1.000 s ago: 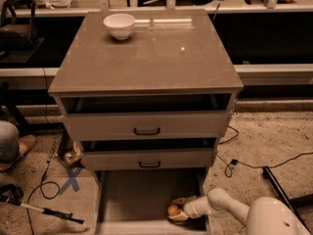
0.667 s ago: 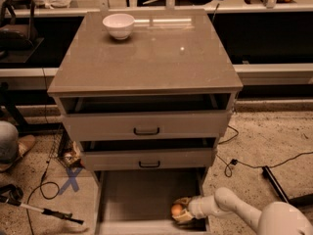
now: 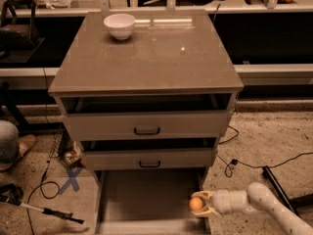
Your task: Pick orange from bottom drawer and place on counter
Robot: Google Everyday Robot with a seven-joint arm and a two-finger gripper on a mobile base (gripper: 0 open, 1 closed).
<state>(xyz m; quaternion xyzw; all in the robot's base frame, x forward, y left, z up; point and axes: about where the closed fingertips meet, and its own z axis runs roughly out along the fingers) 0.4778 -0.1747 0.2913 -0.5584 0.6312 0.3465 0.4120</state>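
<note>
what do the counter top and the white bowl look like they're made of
counter: glossy grey-brown slab, maybe stone or laminate; it mirrors lights. bowl: white, smooth, likely ceramic or plastic. gripper, at the front right of the bottom drawer, holds the orange.

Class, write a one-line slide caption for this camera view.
The gripper holds the orange at the open bottom drawer's right edge; the counter above bears a white bowl.

orange (image 3: 195,204) in tool (image 3: 197,205), bottom drawer (image 3: 146,199) R edge
</note>
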